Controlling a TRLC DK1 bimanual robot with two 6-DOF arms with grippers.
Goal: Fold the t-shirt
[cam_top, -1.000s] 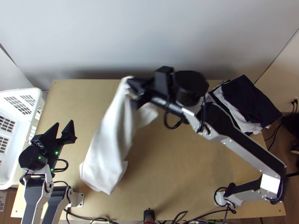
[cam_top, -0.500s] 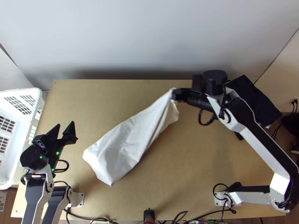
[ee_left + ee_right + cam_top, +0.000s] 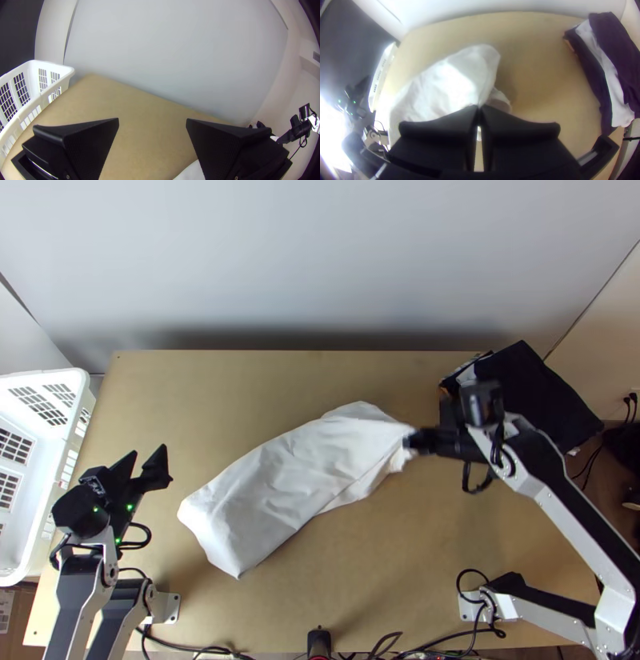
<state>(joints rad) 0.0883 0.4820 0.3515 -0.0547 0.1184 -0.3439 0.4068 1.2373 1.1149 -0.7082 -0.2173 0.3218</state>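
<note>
Where the right end effector point(image 3: 411, 440) pinches it, the t-shirt point(image 3: 288, 476) is hidden.

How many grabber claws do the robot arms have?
2. The left end effector is open over the table, near the white basket. The right end effector is shut on one end of the white t-shirt, near the pile of folded clothes.

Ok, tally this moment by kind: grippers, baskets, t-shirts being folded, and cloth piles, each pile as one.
Grippers: 2 (left gripper, right gripper)
Baskets: 1 (white basket)
T-shirts being folded: 1 (white t-shirt)
Cloth piles: 1 (dark-and-white pile)
Total: 5
</note>
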